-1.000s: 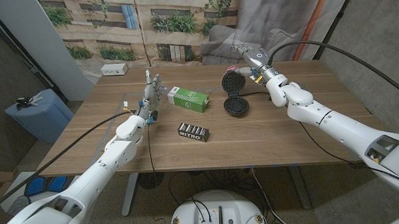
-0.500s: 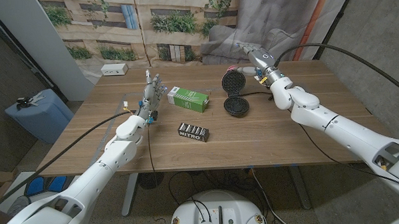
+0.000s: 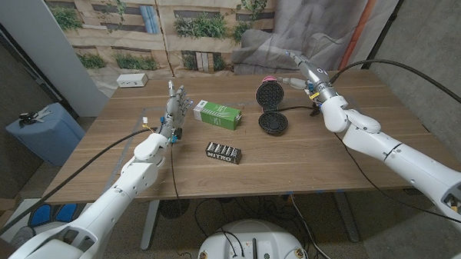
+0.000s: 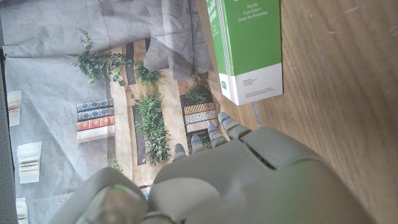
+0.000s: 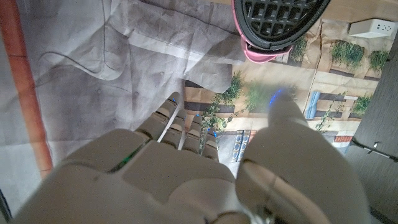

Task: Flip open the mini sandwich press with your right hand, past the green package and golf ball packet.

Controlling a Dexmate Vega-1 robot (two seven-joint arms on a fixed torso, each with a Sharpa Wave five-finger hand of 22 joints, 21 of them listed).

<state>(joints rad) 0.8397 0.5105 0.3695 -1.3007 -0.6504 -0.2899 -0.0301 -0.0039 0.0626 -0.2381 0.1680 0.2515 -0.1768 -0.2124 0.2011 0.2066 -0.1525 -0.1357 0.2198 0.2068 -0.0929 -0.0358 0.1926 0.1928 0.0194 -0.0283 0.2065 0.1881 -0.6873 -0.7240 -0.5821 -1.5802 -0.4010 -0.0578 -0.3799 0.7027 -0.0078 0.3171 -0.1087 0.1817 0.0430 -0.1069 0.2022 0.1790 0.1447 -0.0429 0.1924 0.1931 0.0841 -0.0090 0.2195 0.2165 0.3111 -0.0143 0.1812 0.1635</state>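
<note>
Standing open near the far edge of the bench (image 3: 332, 164): mini sandwich press (image 3: 270, 106), pink-rimmed lid propped upright, waffle grid facing the robot, base plate lying flat in front of it. Judging from this, reading the flip as done – nothing left to lift.

Hovering clear of the bench, just beyond and to the right of the raised lid: right hand (image 3: 299, 65). Showing fingers (image 5: 186, 127) stretched out and loosely spread, thumb apart, gripping nothing and touching nothing. Sitting at that height probably to avoid knocking the lid back down.

Lying between the two arms, left of the press: green package (image 3: 217, 114), angled across the wood. Lying nearer the robot, well apart from the press: golf ball packet (image 3: 224, 152), dark, lettered NITRO. Keeping both out of the right arm's line, which is coming in along the bench's right side – hence no contact with either.

Waiting just left of the green package: left hand (image 3: 176, 108), fingers apart and pointing forward, holding nothing, taking no part in the task.

Resting at the far left corner: white power strip (image 3: 132, 80).
</note>
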